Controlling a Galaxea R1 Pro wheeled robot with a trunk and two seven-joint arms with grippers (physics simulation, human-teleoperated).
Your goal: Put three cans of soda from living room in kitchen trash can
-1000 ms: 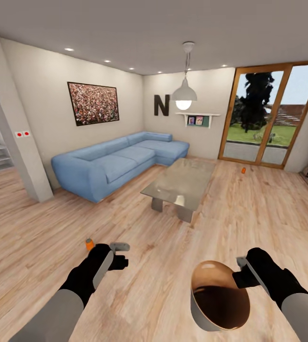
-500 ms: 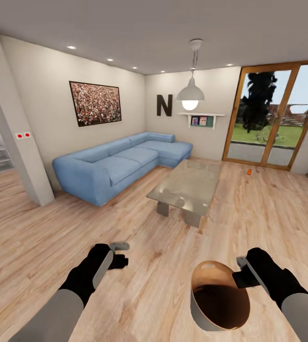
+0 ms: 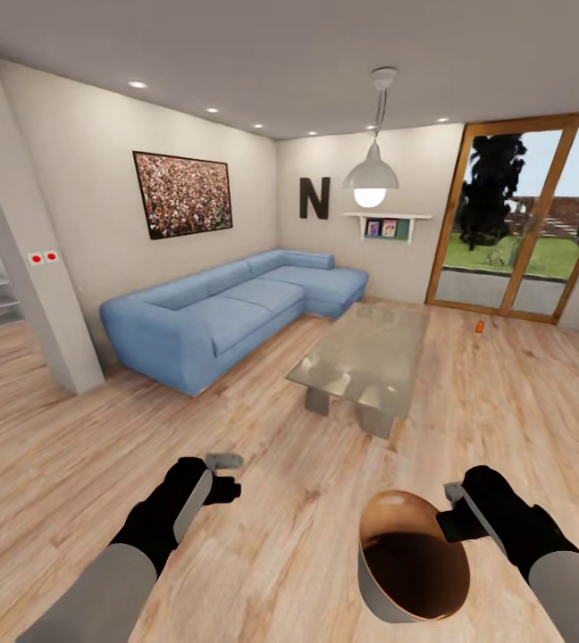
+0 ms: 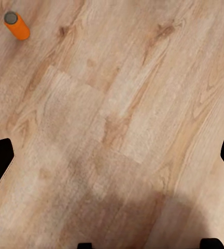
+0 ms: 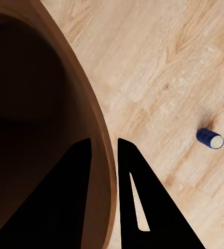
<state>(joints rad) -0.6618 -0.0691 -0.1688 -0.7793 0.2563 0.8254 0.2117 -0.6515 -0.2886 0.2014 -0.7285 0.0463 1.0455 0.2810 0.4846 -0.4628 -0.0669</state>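
Currently collecting cans in living room. Right pincer (image 5: 104, 155) clamped on bin (image 3: 410, 572) rim, lower right. Left pincer (image 4: 112, 155) spread wide, empty. Cans on floor (image 4: 143, 104): orange one (image 4: 16, 26), blue one (image 5: 210, 138), far one (image 3: 479, 327) by glass door. Next: lower left pincer onto nearest can.

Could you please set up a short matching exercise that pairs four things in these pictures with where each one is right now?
Things:
1. bin
2. can
3. sofa
4. lamp

Places:
A. hanging from the ceiling
B. on the floor near the glass doors
C. along the wall under the picture
D. held at its rim by the right gripper

Pairs: 1-D, 2-B, 3-C, 4-A
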